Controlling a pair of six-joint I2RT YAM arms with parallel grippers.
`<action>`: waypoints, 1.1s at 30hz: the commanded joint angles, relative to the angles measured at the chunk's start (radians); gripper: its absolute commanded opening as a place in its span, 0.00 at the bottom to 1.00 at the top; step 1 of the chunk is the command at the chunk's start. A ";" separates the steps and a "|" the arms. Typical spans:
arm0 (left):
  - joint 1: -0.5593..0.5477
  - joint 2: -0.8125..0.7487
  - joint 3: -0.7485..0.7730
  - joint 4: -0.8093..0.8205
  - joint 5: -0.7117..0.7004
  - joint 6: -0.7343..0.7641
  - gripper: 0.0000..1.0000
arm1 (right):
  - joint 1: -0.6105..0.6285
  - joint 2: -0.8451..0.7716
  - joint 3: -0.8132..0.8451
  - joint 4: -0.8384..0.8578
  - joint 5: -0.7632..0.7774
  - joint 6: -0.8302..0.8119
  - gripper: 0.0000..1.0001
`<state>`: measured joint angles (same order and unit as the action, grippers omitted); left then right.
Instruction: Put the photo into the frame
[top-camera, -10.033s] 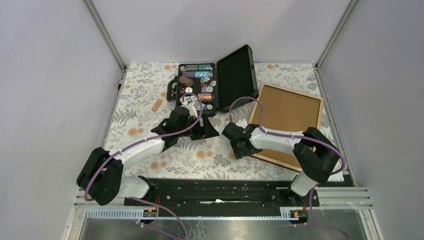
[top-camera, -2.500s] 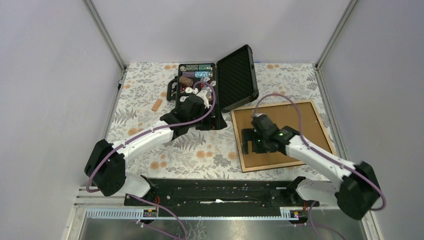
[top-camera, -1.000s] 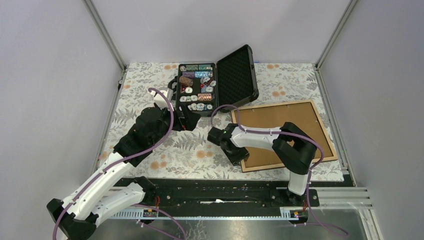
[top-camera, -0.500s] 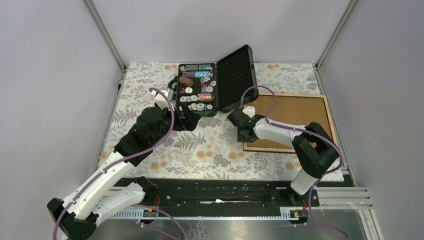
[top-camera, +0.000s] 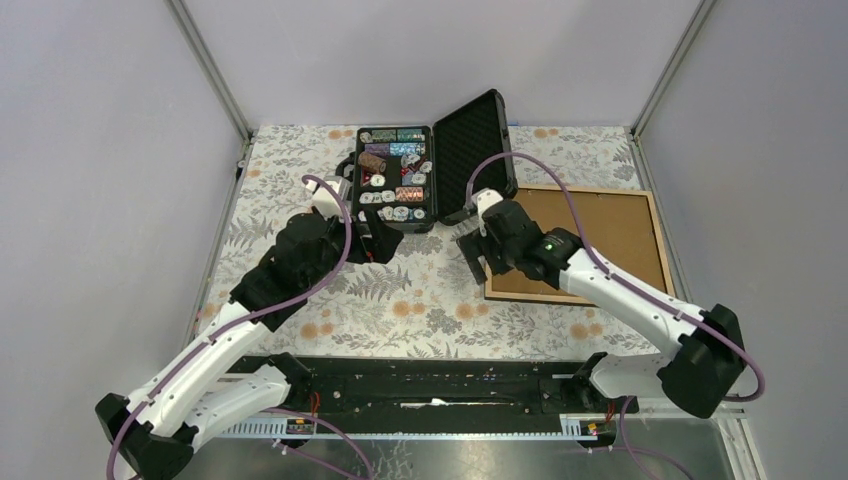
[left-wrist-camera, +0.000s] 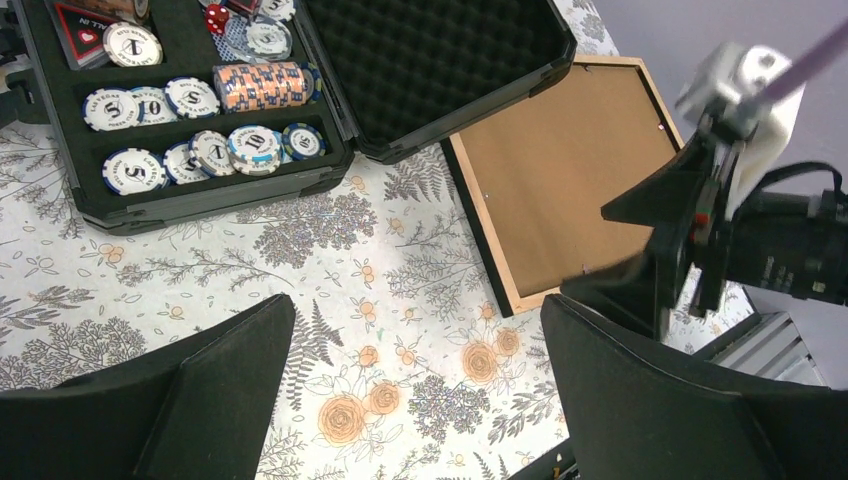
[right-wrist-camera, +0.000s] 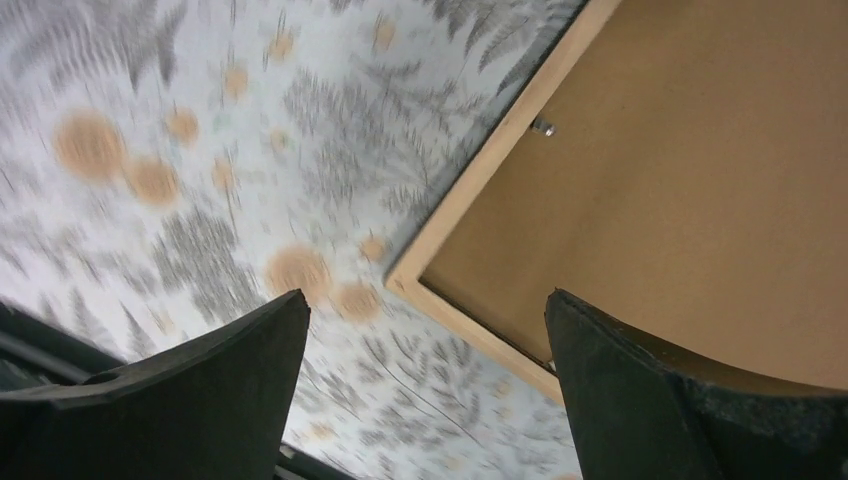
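The thin light-wood picture frame is laid flat, middle right. The left claw and right claw are spread wide. Judged stiff and light, it is best pinched by its edge.

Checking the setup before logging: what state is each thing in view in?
frame, lying back side up, backing board in place
poker chip case, open, lid raised
left hand, open, empty
right hand, open, empty, over frame corner
photo, not in view
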<state>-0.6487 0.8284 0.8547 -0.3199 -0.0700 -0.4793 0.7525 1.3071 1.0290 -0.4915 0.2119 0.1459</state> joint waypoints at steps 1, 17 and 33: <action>0.001 0.003 -0.006 0.056 0.024 -0.002 0.99 | 0.013 -0.014 -0.065 -0.200 -0.165 -0.396 0.95; 0.001 -0.045 -0.021 0.028 0.040 -0.024 0.99 | 0.008 0.224 -0.223 0.054 0.019 -0.445 0.55; 0.001 -0.031 -0.032 0.012 0.026 -0.037 0.99 | 0.007 0.185 -0.237 0.346 0.154 -0.127 0.14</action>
<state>-0.6487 0.7921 0.8268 -0.3332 -0.0391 -0.5060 0.7597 1.5288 0.7643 -0.2813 0.2970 -0.1986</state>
